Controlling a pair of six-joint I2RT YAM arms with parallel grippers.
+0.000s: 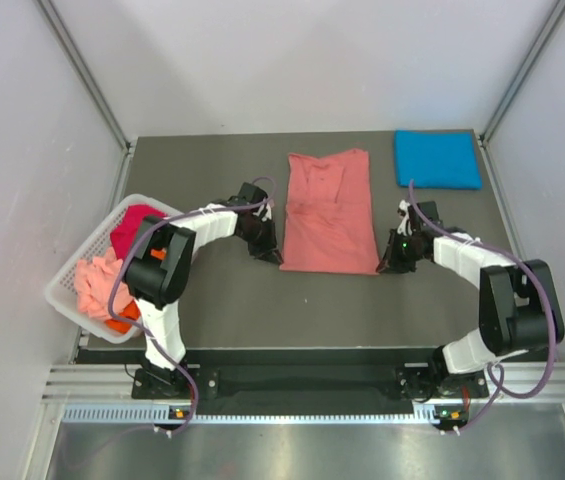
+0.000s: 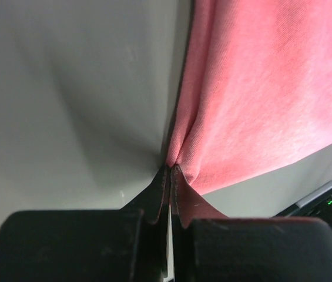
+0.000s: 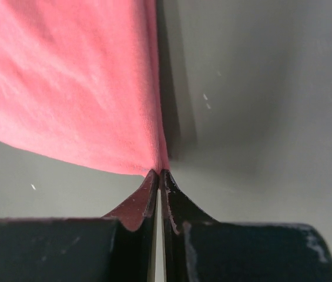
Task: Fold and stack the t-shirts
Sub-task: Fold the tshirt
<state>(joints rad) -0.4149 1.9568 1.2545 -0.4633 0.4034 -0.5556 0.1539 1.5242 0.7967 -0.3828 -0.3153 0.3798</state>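
Tightly in left pincer, right pincer: near corners, salmon-pink t-shirt

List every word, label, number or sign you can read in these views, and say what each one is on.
There is no readable text. The salmon-pink t-shirt, the blue t-shirt, the white basket, the left arm and the right arm show no print. Both wrist views show only plain cloth and bare table.
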